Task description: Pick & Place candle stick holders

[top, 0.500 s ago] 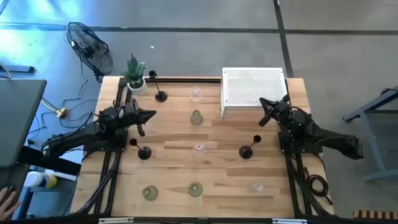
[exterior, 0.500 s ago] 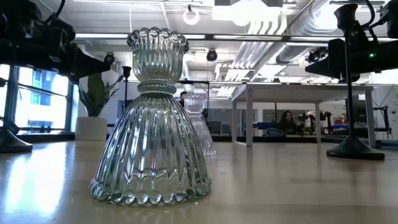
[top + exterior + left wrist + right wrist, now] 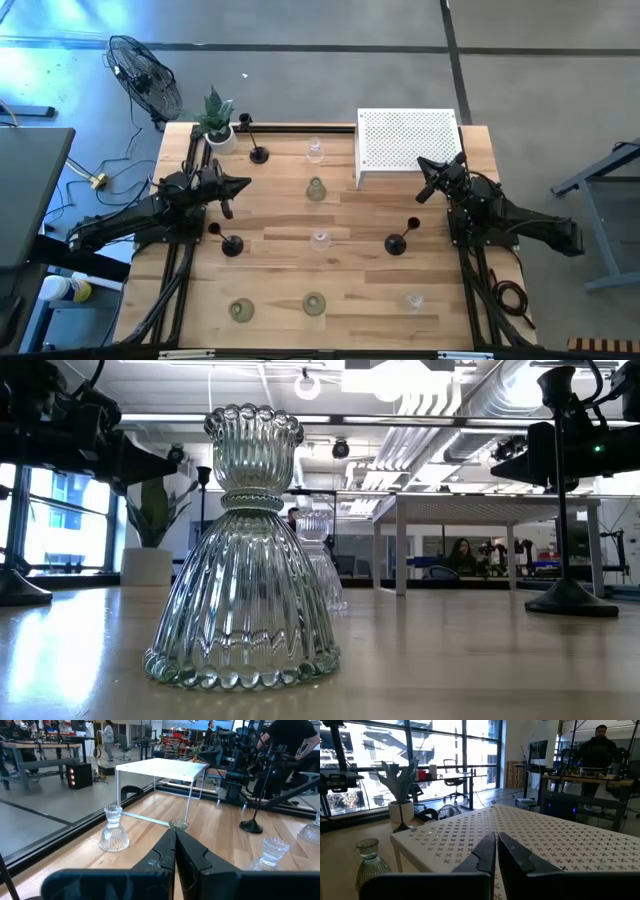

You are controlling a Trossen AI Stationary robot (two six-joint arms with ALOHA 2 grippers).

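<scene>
Left gripper (image 3: 243,184) hangs over the left side of the light wooden table (image 3: 350,240), fingers pressed together, holding nothing. A green plant in a white pot (image 3: 216,122) stands at the far left corner.

The candle stick holders stand spread over the table, none touched. Left column: a black holder with round base and thin stem (image 3: 258,152) at the far edge, a second black holder (image 3: 231,244) mid-table, a squat pale-green glass holder (image 3: 240,311) at the near edge. Centre column, far to near: clear glass (image 3: 315,152), pale-green (image 3: 316,189), clear glass (image 3: 320,239), pale-green (image 3: 314,304). Right of centre: a third black holder (image 3: 396,243) and a clear glass holder (image 3: 414,300).

A white perforated box (image 3: 407,145) sits at the far right. Right gripper (image 3: 424,192) hovers just beside its near right corner, fingers closed, empty.
</scene>
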